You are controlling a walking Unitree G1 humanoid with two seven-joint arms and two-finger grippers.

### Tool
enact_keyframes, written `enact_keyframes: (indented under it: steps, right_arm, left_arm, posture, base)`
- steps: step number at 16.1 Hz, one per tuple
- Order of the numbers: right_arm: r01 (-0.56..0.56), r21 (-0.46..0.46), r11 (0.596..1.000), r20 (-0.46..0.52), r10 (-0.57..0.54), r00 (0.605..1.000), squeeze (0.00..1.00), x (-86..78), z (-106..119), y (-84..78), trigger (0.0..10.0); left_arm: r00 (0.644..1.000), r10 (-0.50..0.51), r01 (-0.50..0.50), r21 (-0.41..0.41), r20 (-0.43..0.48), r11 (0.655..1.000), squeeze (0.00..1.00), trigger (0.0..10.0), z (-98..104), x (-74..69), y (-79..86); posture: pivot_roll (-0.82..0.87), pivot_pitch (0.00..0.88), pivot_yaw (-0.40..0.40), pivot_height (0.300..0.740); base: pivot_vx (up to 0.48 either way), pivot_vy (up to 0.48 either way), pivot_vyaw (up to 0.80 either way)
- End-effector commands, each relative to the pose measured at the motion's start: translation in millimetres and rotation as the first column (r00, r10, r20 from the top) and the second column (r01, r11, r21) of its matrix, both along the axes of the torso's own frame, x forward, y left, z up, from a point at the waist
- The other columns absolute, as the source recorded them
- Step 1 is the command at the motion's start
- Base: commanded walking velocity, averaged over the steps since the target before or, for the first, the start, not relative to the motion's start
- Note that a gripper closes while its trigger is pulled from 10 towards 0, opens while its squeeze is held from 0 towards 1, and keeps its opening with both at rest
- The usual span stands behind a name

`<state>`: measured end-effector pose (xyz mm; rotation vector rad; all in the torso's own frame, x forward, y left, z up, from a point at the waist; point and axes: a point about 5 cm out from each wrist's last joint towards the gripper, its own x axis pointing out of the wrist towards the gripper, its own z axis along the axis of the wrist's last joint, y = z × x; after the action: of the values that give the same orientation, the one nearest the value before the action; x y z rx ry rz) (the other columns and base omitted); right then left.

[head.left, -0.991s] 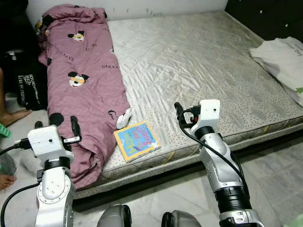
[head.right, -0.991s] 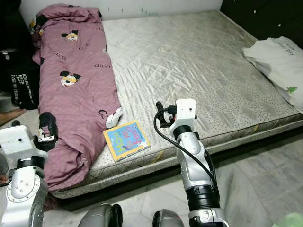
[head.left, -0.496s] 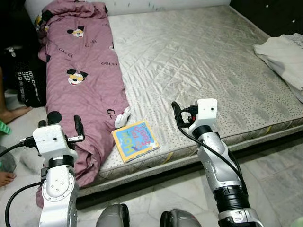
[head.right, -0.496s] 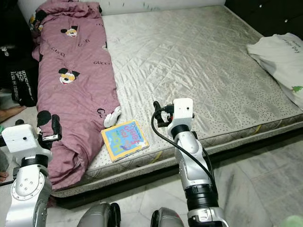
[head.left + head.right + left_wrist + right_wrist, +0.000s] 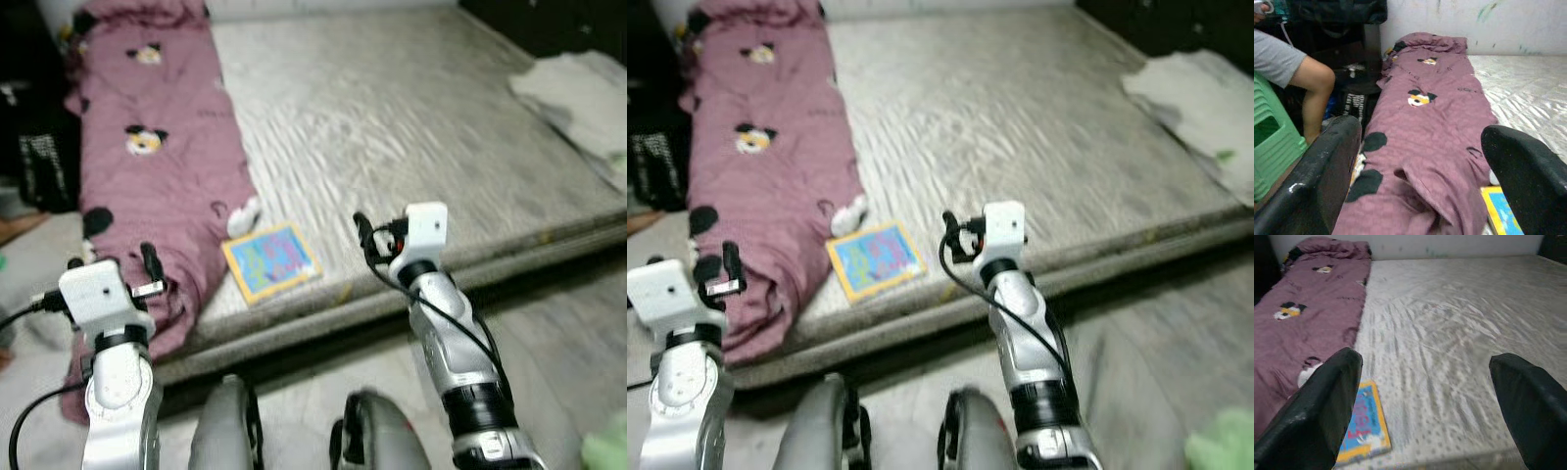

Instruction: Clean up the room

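A picture book (image 5: 271, 261) is lying flat near the bed's (image 5: 411, 127) front edge, its long axis angled toward the pink blanket (image 5: 157, 166). Both the left gripper (image 5: 110, 266) and right gripper (image 5: 364, 235) are hovering with fingers apart.

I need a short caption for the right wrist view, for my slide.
Open right end effector faces the bare mattress, with a picture book beside the purple quilt.
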<state>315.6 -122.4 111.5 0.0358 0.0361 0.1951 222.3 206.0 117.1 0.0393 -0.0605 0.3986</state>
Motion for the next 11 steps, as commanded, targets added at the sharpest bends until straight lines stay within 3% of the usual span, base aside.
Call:
enact_keyframes:
  steps: [1, 11]
  right_arm:
    - [-0.006, 0.000, 1.000, -0.006, 0.006, 1.000, 0.00, 1.1, 0.0, -0.5, 10.0]
    - [-0.041, -0.009, 0.999, 0.001, 0.041, 0.999, 0.00, 1.6, -0.3, 4.1, 10.0]
  left_arm:
    - [1.000, 0.011, -0.011, 0.004, -0.010, 1.000, 0.00, 10.0, -0.7, 0.1, 1.1]
    - [1.000, 0.020, -0.020, -0.008, -0.011, 1.000, 0.00, 10.0, -1.2, 0.5, 1.5]
  posture:
    - [0.01, 0.121, -0.034, 0.646]
    - [0.01, 0.122, -0.039, 0.636]
  base:
    - [0.000, 0.000, 0.00]
    - [0.000, 0.000, 0.00]
